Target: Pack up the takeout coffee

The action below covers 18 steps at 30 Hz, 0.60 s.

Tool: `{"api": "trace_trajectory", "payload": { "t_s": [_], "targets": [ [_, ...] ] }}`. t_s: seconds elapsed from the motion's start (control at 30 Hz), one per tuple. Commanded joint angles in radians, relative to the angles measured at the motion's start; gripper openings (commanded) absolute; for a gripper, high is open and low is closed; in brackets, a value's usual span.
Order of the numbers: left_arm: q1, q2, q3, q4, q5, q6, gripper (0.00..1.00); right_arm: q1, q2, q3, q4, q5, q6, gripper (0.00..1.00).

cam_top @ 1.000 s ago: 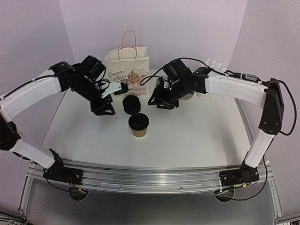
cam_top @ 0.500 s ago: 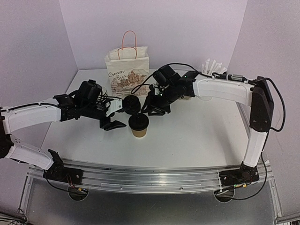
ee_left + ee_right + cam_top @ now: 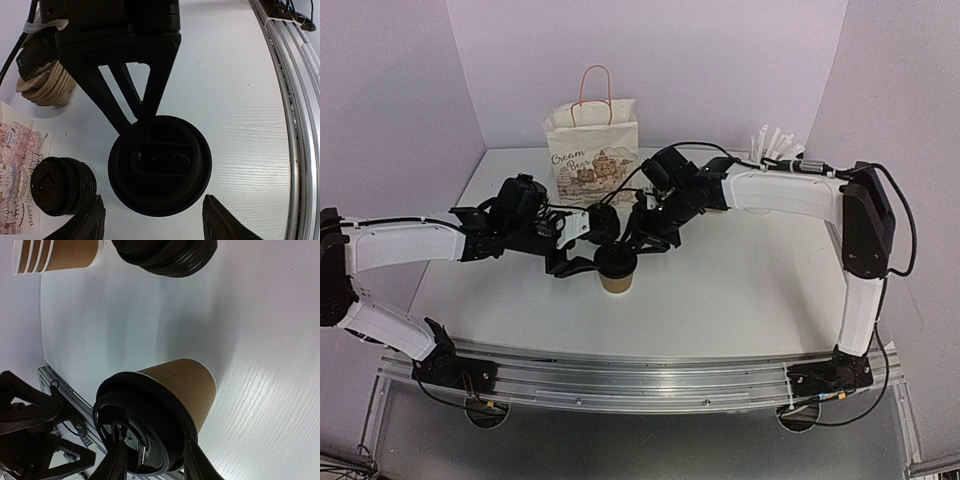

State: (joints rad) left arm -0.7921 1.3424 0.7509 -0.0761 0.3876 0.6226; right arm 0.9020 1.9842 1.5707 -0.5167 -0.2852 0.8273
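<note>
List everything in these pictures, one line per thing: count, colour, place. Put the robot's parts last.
takeout coffee: one, brown with a black lid, table centre
black lids: one stack, black, just behind it
lidless cups: one nested stack, brown, near the lids
paper bag: one, cream with pink handles, table rear
white items: one bunch, rear right, too small to identify
table: one, white
left gripper: black, open, straddling the lid
right gripper: black, open, over the lid

Takeout coffee (image 3: 616,268) — brown cup (black lid on) — stands upright on the table (image 3: 750,290).
</note>
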Motion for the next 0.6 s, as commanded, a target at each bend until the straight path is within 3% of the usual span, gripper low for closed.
{"api": "trace_trajectory", "payload": {
  "t_s": [0.0, 0.57],
  "targets": [
    [0.001, 0.028, 0.013, 0.028, 0.036, 0.009, 0.69, 0.004, 0.009, 0.038, 0.004, -0.011, -0.013, 0.35],
    [0.002, 0.041, -0.001, -0.027, 0.042, 0.008, 0.57, 0.013, 0.010, 0.053, 0.001, -0.029, -0.023, 0.33]
  ]
}}
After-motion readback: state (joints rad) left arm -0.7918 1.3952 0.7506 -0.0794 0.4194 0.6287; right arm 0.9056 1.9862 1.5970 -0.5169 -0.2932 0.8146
